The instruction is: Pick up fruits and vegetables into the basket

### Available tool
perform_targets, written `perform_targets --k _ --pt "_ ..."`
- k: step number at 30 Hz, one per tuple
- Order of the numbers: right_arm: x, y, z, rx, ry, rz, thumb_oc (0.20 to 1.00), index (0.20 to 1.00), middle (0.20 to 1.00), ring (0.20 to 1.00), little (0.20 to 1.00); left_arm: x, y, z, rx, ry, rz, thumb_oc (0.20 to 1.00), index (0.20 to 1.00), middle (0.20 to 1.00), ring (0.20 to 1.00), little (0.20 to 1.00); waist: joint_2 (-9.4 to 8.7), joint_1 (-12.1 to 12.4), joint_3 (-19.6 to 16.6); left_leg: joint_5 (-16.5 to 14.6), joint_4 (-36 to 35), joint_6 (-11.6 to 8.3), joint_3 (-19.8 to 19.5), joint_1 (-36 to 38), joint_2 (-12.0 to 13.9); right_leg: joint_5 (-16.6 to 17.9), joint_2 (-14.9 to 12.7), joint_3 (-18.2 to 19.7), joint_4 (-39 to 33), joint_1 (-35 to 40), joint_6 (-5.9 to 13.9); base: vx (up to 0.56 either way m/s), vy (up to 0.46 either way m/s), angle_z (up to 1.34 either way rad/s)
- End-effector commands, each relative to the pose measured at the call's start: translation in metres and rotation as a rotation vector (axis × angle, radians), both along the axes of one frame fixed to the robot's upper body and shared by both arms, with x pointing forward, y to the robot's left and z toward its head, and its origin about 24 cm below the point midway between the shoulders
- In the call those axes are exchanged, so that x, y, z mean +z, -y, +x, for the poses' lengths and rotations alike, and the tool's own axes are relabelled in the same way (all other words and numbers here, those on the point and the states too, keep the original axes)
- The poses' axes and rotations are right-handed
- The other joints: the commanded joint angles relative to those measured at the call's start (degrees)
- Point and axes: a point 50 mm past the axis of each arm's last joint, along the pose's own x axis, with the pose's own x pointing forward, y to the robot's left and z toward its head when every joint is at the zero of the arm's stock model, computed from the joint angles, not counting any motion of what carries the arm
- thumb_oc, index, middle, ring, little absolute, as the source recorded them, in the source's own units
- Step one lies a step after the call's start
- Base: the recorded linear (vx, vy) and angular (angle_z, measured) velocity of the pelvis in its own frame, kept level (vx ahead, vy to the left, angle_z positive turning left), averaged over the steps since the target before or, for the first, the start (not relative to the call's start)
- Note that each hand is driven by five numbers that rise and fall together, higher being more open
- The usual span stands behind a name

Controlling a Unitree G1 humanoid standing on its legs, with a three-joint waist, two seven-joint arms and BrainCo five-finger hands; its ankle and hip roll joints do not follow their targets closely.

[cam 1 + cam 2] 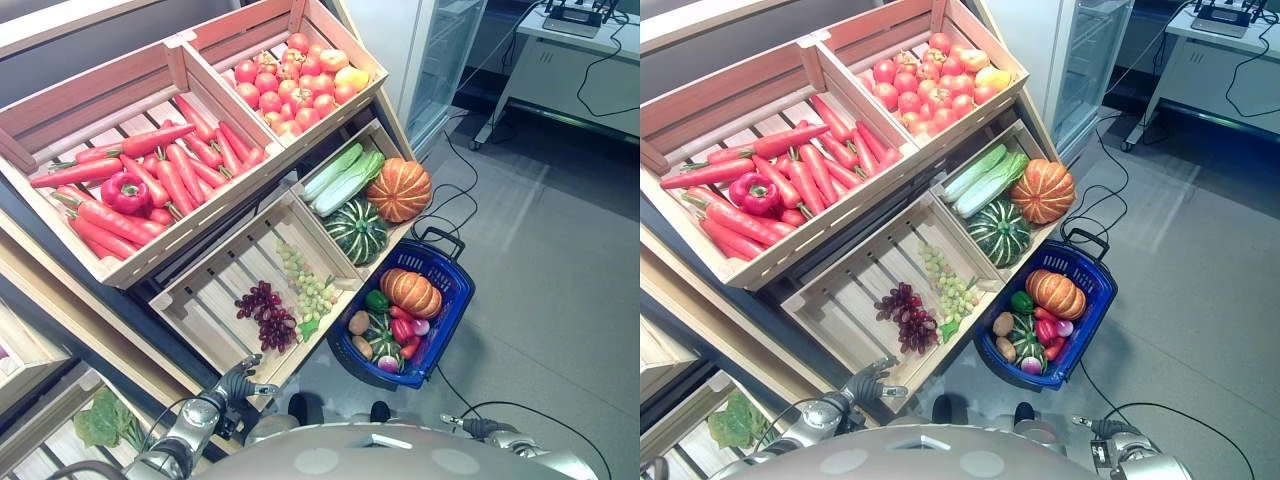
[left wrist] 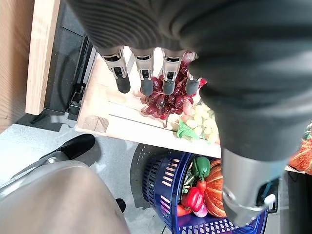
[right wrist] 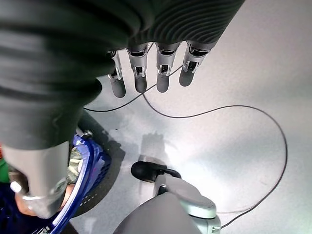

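Risk: left robot hand (image 2: 146,73), released and empty beside purple grapes (image 1: 266,313) at lower centre, may crush them; blue basket (image 1: 452,300) nearly full.

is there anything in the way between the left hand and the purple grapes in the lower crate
Nothing visible blocks it. The left hand hangs open just short of the purple grapes, with only air between its fingertips and the bunch. The crate is open-topped, and the green grapes lie beside the bunch, not over it.
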Motion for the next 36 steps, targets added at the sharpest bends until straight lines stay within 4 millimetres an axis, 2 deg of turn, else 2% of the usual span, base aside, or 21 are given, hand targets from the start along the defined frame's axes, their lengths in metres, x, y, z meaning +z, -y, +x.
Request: perform_targets --k 1,20,25,33,36 --pt "0.001 -0.007 0.016 0.059 0.030 0.001 1.000 1.000 1.000 1.000 1.000 0.009 0.005 0.028 -0.006 0.094 -0.009 1.000 1.000 1.000 1.000 1.000 -1.28 0.17 2.75 -7.94 0.41 -1.12 1.54 4.29 0.47 -5.16 -1.80 -0.44 2.36 3.06 4.37 0.02 0.009 -0.03" --pt "0.000 -0.007 0.013 0.059 0.022 0.005 1.000 1.000 1.000 1.000 1.000 0.010 0.003 0.029 0.010 0.105 -0.004 1.000 1.000 1.000 1.000 1.000 -2.01 0.30 2.30 -8.41 0.41 -1.08 1.70 5.09 0.70 -5.13 -1.70 -0.05 2.11 3.78 4.47 0.00 0.000 0.00" --pt "0.000 -0.005 0.012 0.065 0.014 0.001 1.000 1.000 1.000 1.000 1.000 0.015 0.001 0.037 0.048 0.169 -0.005 1.000 1.000 1.000 1.000 1.000 -1.93 0.09 2.47 -8.34 0.41 -1.17 1.85 4.98 0.76 -4.58 -1.69 0.33 1.57 3.74 4.62 0.00 0.000 0.00" --pt "0.004 0.007 0.012 0.039 0.019 -0.025 1.000 1.000 1.000 1.000 1.000 0.055 -0.001 0.086 0.135 0.417 -0.084 1.000 1.000 1.000 1.000 1.000 -1.36 0.38 3.89 -7.51 0.41 -1.45 2.18 2.82 1.06 -3.38 -2.09 0.39 0.97 1.87 4.91 0.02 0.016 -0.03" --pt "0.007 0.010 0.019 0.040 0.045 -0.039 1.000 1.000 1.000 1.000 1.000 0.087 0.006 0.115 0.117 0.581 -0.116 1.000 1.000 1.000 1.000 1.000 -0.76 0.55 5.46 -6.80 0.41 -1.30 1.70 0.46 0.97 -2.93 -2.15 0.72 1.22 -0.68 4.77 -0.04 0.039 -0.05"
